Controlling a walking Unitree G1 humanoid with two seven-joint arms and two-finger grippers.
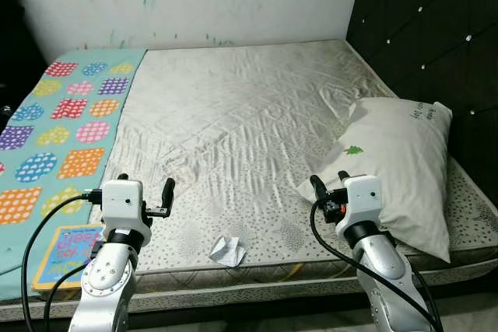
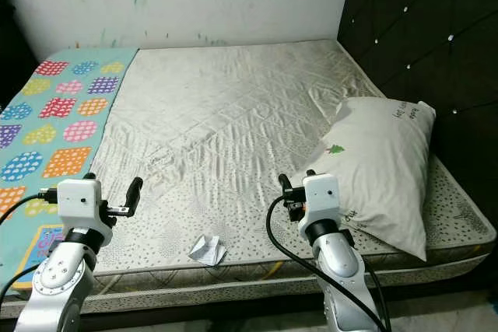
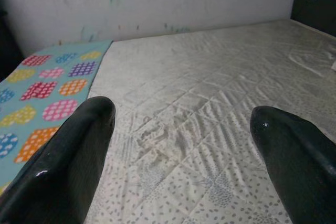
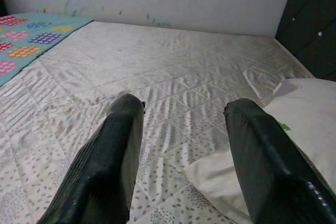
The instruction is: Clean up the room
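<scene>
Step in hand: I am standing the robot at the foot of the mattress point(image 1: 249, 114) and sizing up the job; nothing is being carried, so I judge the tidying as barely begun.

Left gripper point(image 1: 145, 188): I am holding it above the near edge of the mattress, beside the patterned blanket point(image 1: 62, 122), its two black fingers point(image 3: 79, 150) spread wide apart and empty.

Right gripper point(image 1: 327, 184): I am holding it just in front of the pillow's near corner, fingers point(image 4: 113, 161) likewise parted, gripping nothing.

Crumpled paper point(image 1: 226, 251): it is lying on the mattress close to the near edge, between the two grippers and a little nearer the left one. It is too balled up for me to read any long axis or heading.

Pillow point(image 1: 401, 169): it is resting on the right side of the bed by the dark padded headboard point(image 1: 436, 29), its long axis running from the near edge towards the back, leaning slightly rightwards, printed face up.

Children's book point(image 1: 66, 254): it is sitting on the blanket's near corner, behind the left arm.

Next move: I am thinking either gripper must dip down and inward to the paper, closing gently since it will crush.
</scene>
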